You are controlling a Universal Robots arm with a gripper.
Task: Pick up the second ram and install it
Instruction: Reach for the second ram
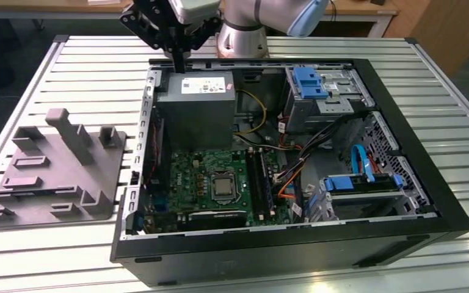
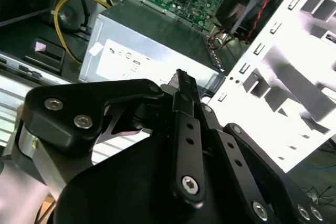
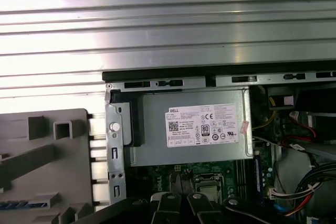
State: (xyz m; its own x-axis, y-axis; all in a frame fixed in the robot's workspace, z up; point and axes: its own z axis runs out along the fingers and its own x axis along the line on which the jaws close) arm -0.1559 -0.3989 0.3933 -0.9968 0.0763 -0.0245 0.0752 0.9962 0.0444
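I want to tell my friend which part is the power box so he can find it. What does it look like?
Find the open black computer case on the slatted metal table. Inside, in the back corner at the exterior view's left, just beyond the green motherboard, stands the power box. It is a plain grey metal block with a white sticker, while the drive cage beside it has a blue clip.
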